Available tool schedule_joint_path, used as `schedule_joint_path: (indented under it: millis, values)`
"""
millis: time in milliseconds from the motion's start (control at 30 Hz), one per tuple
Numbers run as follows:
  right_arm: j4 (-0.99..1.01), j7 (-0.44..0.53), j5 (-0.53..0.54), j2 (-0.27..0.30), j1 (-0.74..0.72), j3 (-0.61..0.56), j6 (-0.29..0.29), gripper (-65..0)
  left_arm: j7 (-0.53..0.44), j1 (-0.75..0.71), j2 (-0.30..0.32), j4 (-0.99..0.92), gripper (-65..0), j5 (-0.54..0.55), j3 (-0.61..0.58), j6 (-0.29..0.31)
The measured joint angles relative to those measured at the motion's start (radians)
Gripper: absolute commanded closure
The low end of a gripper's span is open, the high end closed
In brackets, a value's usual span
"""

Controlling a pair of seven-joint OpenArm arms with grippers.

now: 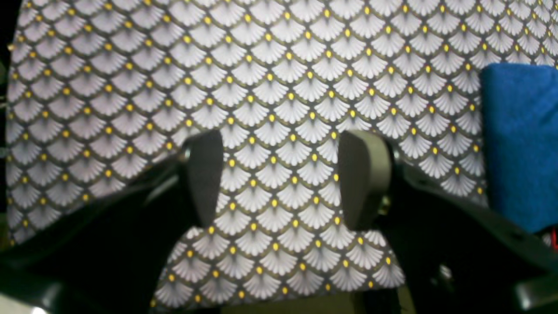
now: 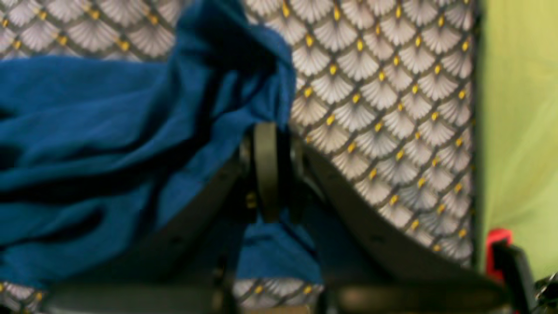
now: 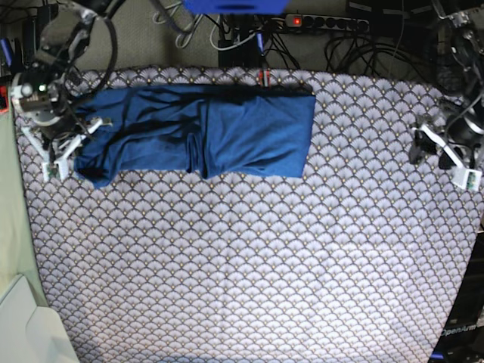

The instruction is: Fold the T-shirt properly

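Blue T-shirt (image 3: pixel 200 132) lies folded into a long band across the upper part of the fan-patterned table (image 3: pixel 249 257).

Cables and a power strip (image 3: pixel 325 21) crowd the top edge beyond the cloth; a pale green surface (image 2: pixel 518 131) borders the table on the right of the right wrist view. The shirt is plain, soft and rumpled at its left end. There the right gripper (image 2: pixel 267 172) is clenched on a bunched edge of the fabric. The left gripper (image 1: pixel 279 179) hangs released over bare pattern at the right of the base view, well apart from the shirt.
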State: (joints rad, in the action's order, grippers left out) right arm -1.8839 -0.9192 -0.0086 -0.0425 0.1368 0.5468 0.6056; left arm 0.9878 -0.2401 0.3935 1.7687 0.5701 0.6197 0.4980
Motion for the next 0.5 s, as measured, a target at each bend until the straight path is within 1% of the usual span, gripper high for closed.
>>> schedule_joint_path:
  millis: [67, 200, 267, 367, 500]
  values:
    - [-0.021, -0.008, -0.010, -0.021, 0.002, 0.000, 0.000, 0.0, 0.000, 0.000, 0.000, -0.003, -40.4, 0.000, 0.043, 0.000]
    - [-0.054, 0.002, -0.007, -0.039, -0.003, -0.003, 0.000, 0.0, 0.000, -0.015, 0.003, -0.006, -40.4, -0.001, 0.118, 0.000]
    - [-0.065, -0.011, -0.011, -0.046, 0.003, -0.038, 0.000, 0.0, 0.004, -0.026, 0.002, -0.008, -40.4, -0.001, 0.140, 0.000]
    - [-0.093, 0.004, -0.006, -0.053, 0.031, -0.105, 0.000, 0.0, 0.003, -0.024, 0.003, -0.008, -40.4, -0.001, 0.167, 0.000]
    - [-0.115, 0.002, -0.003, -0.092, 0.075, -0.191, 0.000, 0.0, 0.003, -0.037, 0.003, -0.008, -40.4, -0.001, 0.197, 0.000]
